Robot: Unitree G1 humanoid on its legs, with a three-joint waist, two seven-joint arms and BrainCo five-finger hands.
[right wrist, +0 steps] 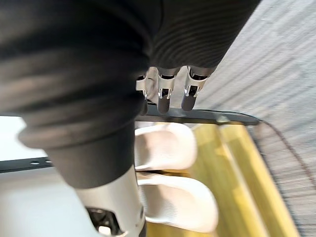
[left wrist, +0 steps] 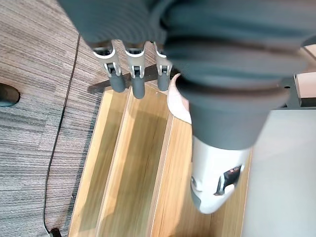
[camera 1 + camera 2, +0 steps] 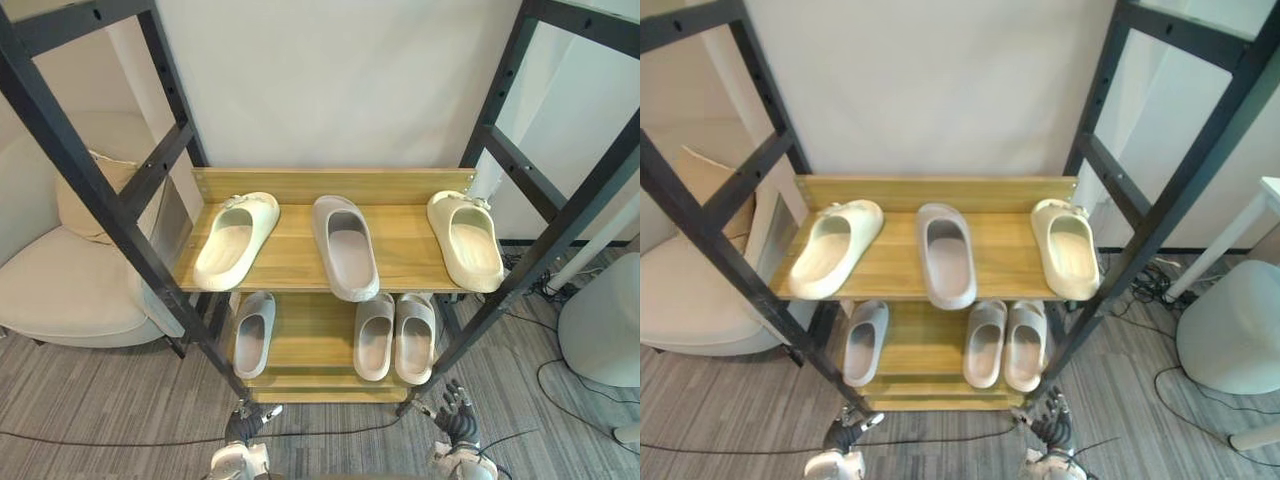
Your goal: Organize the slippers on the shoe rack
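Note:
The shoe rack has several wooden shelves. On the upper shelf (image 3: 400,235) lie a cream slipper (image 3: 235,240) at the left, a grey slipper (image 3: 345,245) in the middle and a second cream slipper (image 3: 465,240) at the right. The shelf below (image 3: 310,330) carries one grey slipper (image 3: 254,333) at the left and a grey pair (image 3: 375,335) (image 3: 415,337) side by side at the right. My left hand (image 3: 245,425) and right hand (image 3: 455,412) hang low in front of the rack, both open and holding nothing. The right wrist view looks past straight fingers (image 1: 168,94) at the grey pair (image 1: 165,145).
Black metal posts (image 3: 90,190) (image 3: 560,230) slant up on both sides of the shelves. A cream armchair (image 3: 60,290) with a cushion stands left of the rack. A white rounded object (image 3: 600,330) stands on the grey carpet at the right. A white wall backs the rack.

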